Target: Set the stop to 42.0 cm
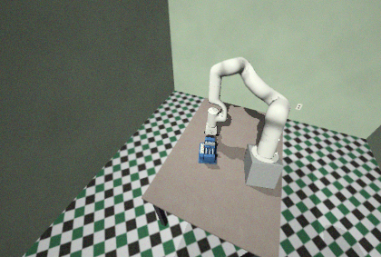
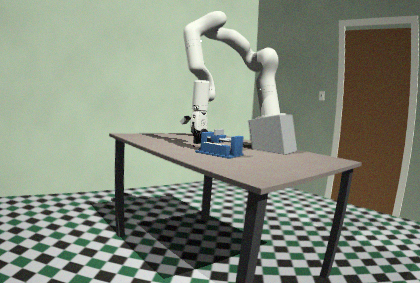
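Note:
A small blue stop fixture (image 1: 208,152) sits on the brown table, near its left edge in the top view. It also shows in the exterior view (image 2: 220,146) as a blue base with upright blocks. The handwheel sits at its far end and is mostly hidden by the fingers. My gripper (image 1: 210,137) points straight down at that end and is shut on the handwheel (image 2: 199,137). The scale reading is too small to tell.
The arm's grey base block (image 1: 263,169) stands on the table to the right of the fixture. The table edge runs close to the fixture's left side. A brown door (image 2: 376,112) is in the far wall.

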`<state>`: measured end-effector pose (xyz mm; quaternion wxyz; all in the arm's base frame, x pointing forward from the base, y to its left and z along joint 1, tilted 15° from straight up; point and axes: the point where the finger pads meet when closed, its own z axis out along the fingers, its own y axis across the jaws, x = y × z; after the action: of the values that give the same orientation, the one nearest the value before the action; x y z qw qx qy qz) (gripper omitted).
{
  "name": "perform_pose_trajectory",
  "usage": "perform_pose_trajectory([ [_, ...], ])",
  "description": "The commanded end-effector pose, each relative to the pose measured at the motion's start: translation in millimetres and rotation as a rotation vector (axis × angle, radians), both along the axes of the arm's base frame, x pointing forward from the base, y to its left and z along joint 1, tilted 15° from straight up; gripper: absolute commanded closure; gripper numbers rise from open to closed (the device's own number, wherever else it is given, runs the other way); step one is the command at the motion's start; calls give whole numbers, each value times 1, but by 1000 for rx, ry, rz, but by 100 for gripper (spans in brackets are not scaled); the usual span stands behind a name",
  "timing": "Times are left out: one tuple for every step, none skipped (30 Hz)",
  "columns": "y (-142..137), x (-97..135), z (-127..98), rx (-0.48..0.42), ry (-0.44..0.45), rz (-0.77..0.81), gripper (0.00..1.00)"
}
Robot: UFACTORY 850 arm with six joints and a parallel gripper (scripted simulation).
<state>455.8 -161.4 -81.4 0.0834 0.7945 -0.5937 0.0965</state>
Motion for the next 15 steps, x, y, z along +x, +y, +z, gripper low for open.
perform_pose_trajectory([
  [-1,-4,1,0,-2,0,94],
  [-1,-4,1,0,-2,0,94],
  [-1,-6,2,0,-2,0,94],
  [-2,-7,3,0,-2,0,94],
  [-2,-8,3,0,-2,0,94],
  [-2,-10,4,0,-2,0,94],
  [-2,-12,6,0,-2,0,94],
  [-2,-13,7,0,-2,0,94],
  [-2,-15,8,0,-2,0,94],
  [-2,-16,10,0,-2,0,94],
  [-2,-17,11,0,-2,0,94],
  [-2,-18,13,0,-2,0,94],
  [-2,-19,14,0,-2,0,94],
  [-2,-20,16,0,-2,0,94],
  [-2,-21,17,0,-2,0,94],
])
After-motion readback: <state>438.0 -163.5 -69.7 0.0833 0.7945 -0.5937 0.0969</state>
